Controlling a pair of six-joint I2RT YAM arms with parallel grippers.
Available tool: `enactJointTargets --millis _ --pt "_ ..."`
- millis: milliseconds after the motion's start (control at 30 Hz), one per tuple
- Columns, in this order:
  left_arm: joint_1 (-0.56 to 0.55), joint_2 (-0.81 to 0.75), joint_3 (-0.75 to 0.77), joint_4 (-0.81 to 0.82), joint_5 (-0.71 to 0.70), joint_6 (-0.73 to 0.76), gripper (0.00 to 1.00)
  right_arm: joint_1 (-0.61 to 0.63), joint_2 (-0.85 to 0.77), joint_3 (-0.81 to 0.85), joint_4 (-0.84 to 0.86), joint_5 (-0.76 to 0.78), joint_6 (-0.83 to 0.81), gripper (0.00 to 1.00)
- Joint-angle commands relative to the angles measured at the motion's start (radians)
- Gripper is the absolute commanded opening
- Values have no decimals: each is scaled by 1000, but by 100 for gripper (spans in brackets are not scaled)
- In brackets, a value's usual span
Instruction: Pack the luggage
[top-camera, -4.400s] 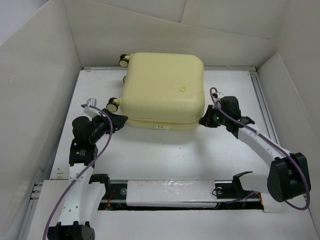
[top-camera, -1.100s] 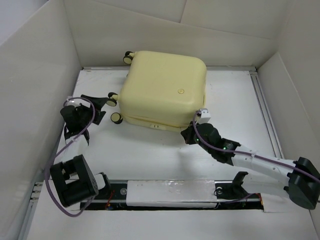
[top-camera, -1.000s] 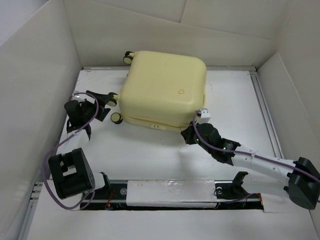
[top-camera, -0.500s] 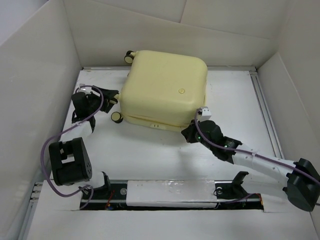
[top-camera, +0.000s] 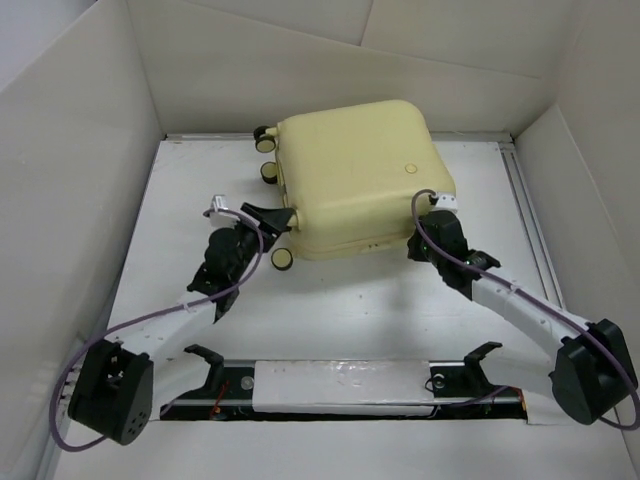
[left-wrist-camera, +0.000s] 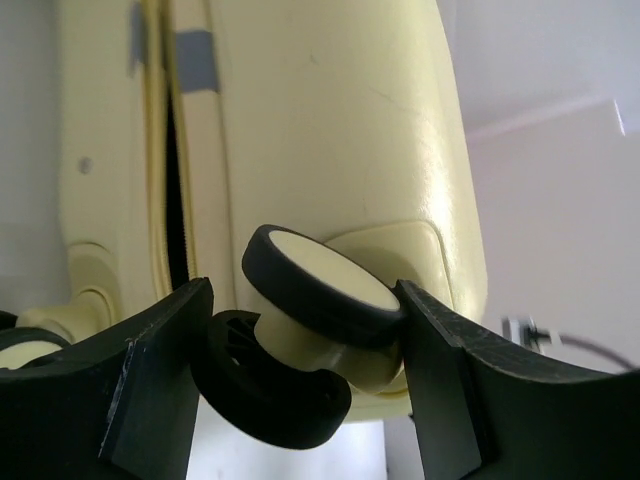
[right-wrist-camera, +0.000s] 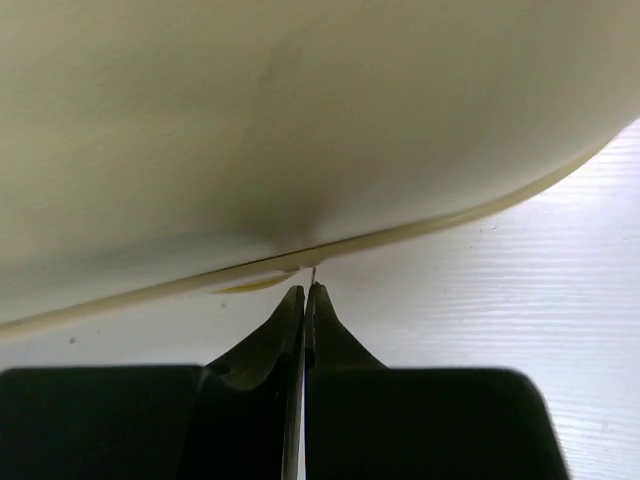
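- Top view: the luggage (top-camera: 355, 175) lies closed on its broad side on the white table (top-camera: 330, 310). It sits askew, with its small round emblem (top-camera: 409, 168) facing up towards the right edge of the shell.
- Cream-and-black casters (top-camera: 270, 172) run along the luggage's left side, and one sits at its near-left corner.
- The left pincer (top-camera: 278, 220) reaches the luggage's left side between those casters, its dark fingers right against the shell. From this height I cannot tell how its jaws stand.
- The right pincer (top-camera: 418, 248) comes in at the luggage's near-right edge with its tip against the shell. White panel walls (top-camera: 80, 180) stand around the luggage on the left, right and far sides.
- Left wrist view: the luggage (left-wrist-camera: 330, 120) fills the upper frame, its two shells meeting at a dark seam that runs top to bottom.
- The left pincer (left-wrist-camera: 300, 330) is pinching one caster wheel (left-wrist-camera: 320, 285) at the luggage's lower edge. One black finger (left-wrist-camera: 445, 390) presses the wheel's cream-faced side, and the other sits against the black wheel half behind it.
- Right wrist view: the pale shell of the luggage (right-wrist-camera: 300, 110) hangs over the upper frame, with its seam curving just above the fingertips.
- The right pincer (right-wrist-camera: 303, 292) has its jaws pressed together with nothing between them. Its tips meet the luggage right at that seam, and the table (right-wrist-camera: 520, 290) shows below the shell on the right.
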Motion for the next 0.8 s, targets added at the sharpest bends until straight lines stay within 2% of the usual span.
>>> enactJointTargets --millis 0,67,200,267,400,533,700,767 --pt "-283 -77 -65 78 138 4 0 87 41 71 233 -254 50 0" --pt "-410 -120 -85 78 22 -10 0 192 67 50 283 -239 87 0" --pt "-513 -151 -97 69 -72 -20 0 431 170 45 399 -164 165 0" --pt "-513 -151 -106 60 -83 -30 0 564 197 59 421 -133 193 0" --pt "-513 -160 -106 69 -71 -39 0 748 240 106 435 -46 205 0" --pt "-513 -229 -106 6 -97 -17 0 851 210 104 405 26 234 0" --pt "-513 -274 -79 -52 -65 -8 0 891 155 70 376 60 253 0" --pt "-513 -294 -70 -92 -84 3 0 891 142 70 331 133 253 0"
